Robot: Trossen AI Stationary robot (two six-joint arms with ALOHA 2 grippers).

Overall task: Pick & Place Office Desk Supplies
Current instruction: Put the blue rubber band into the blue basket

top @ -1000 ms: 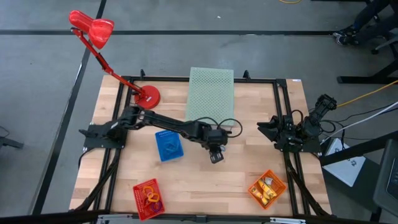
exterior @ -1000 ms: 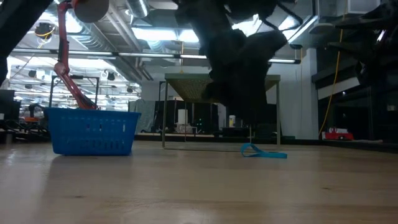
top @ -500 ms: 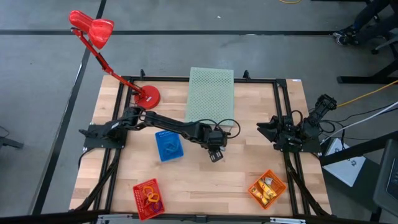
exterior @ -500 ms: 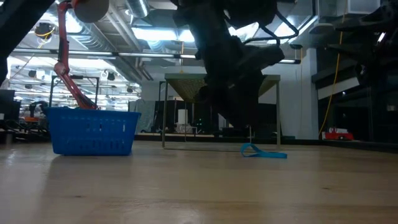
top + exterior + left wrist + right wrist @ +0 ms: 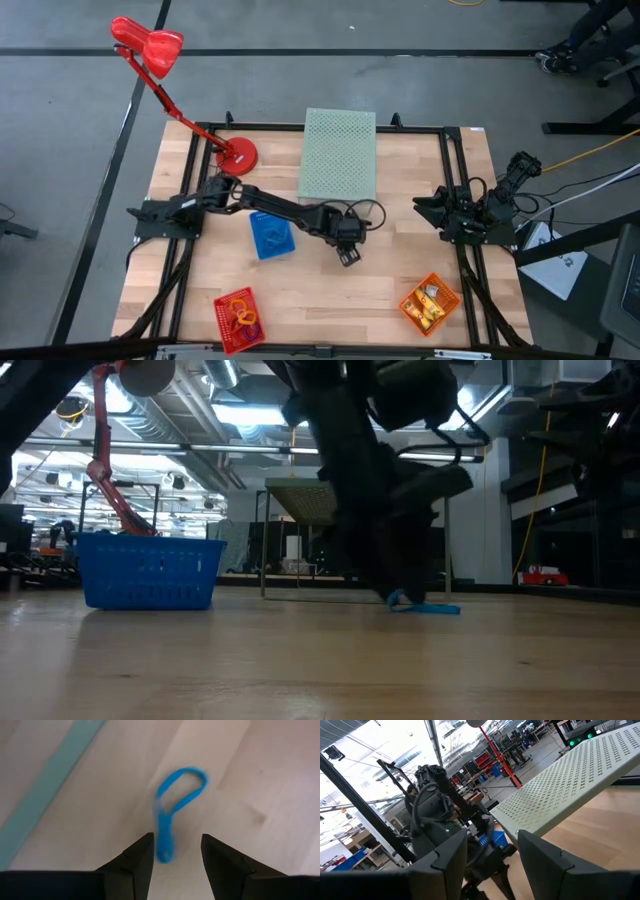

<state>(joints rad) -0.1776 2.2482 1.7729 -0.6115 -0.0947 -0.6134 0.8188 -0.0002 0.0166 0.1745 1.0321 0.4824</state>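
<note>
I am judging the sorting to be well along but not finished. The red basket (image 5: 239, 318) near the front edge of the tabletop (image 5: 330, 290) is already holding several coloured loops, and the orange basket (image 5: 430, 303) at the front right is holding yellow-orange pieces. The blue basket (image 5: 271, 237) is sitting just left of centre; I cannot tell what is in it. Behind it all, the pale green perforated box (image 5: 339, 152) is resting at the back of the tabletop, and a red desk lamp (image 5: 160, 60) is standing at the back left corner.

What I am seeing left to do is the blue rubber band (image 5: 172, 805), lying loose on the bare wood near the middle, just in front of the green box. It is lying twisted, a wide loop at one end and a pinched end nearest my fingers.

I am working the left hand (image 5: 176, 855) here. It is hanging right over that band with its fingers parted to a moderate gap, the pinched end of the band lying between the two tips. It is holding nothing; I cannot tell whether the tips are touching the wood.

The right hand (image 5: 490, 855) is waiting at the right edge of the tabletop, fingers parted and empty.
</note>
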